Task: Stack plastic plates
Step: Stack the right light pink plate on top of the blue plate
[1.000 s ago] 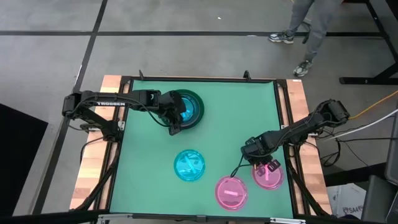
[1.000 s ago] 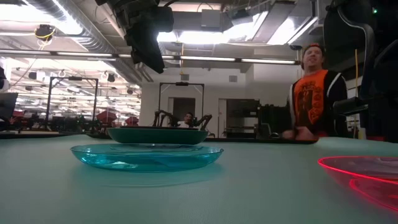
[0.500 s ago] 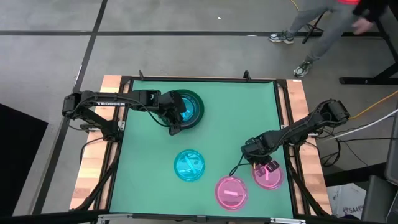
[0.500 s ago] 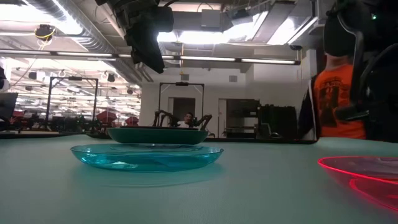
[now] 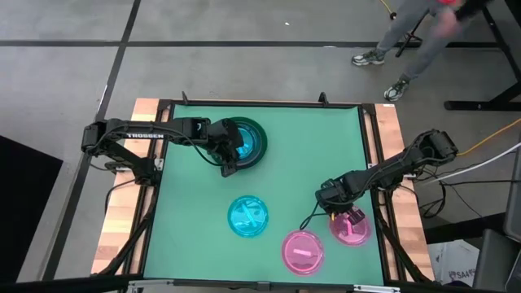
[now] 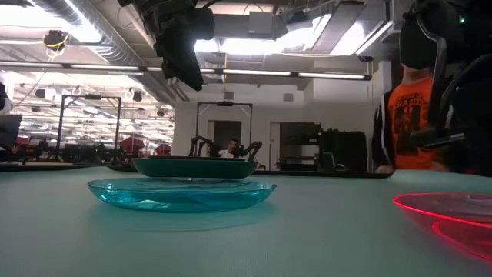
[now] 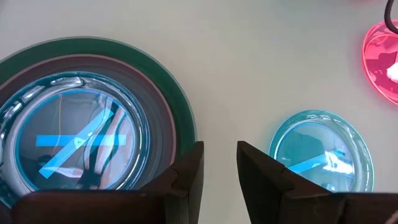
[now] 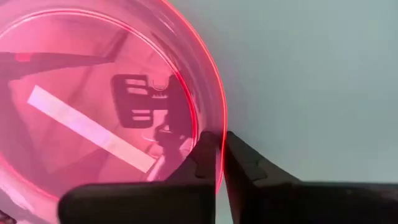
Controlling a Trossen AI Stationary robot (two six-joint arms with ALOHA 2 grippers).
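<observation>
Our high view looks straight down on the whole green table (image 5: 187, 236), our low view sits level at tabletop height facing the room, close behind the cyan plate (image 6: 181, 194) both share, our wrist views look closely down at plates.

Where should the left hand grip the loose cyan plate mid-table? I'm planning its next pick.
Probably by the raised rim of the cyan plate, on the edge facing the left hand. It lies flat and shallow on the mat, so only the thin upturned lip offers something to pinch.
</observation>
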